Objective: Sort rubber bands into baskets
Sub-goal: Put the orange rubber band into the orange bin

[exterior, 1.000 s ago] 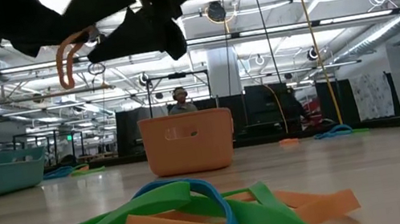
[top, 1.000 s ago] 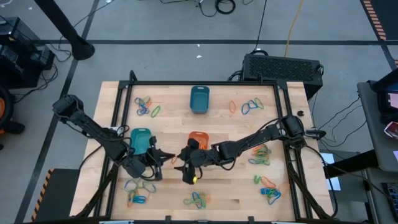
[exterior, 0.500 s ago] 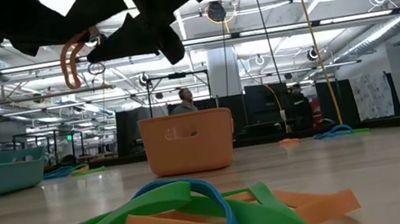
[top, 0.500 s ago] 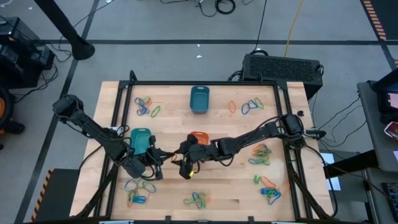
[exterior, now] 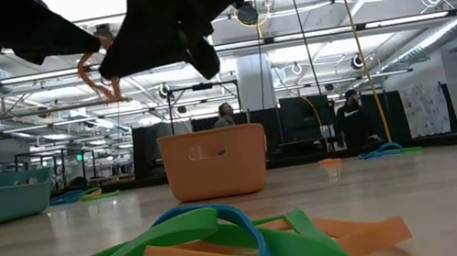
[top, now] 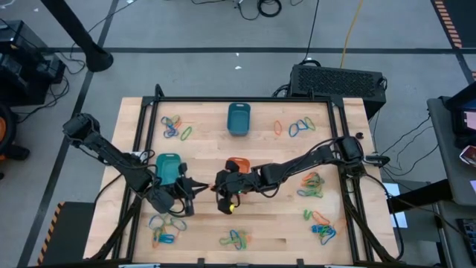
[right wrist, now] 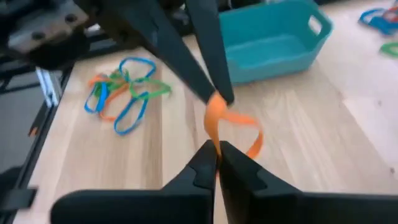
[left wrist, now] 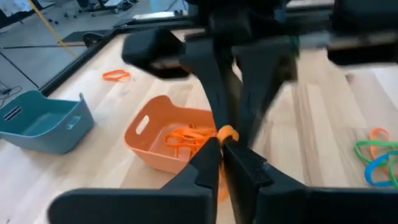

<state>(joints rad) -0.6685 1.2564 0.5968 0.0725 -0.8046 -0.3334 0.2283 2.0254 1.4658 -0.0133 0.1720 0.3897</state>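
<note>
Handover mid-air, just in front of orange basket [top: 236, 163]. Right gripper [right wrist: 216, 148], wide a sec ago, now clamped on the orange rubber band [right wrist: 231, 126]. Left gripper [left wrist: 221, 142] also pinching same band, jaws narrow, prob starting to ease off. Band off table, strung btwn both grippers. Means: transfer nearly done; once left lets go, right free to drop band into orange basket.

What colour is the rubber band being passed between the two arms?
Orange, clearest in the right wrist view.
</note>
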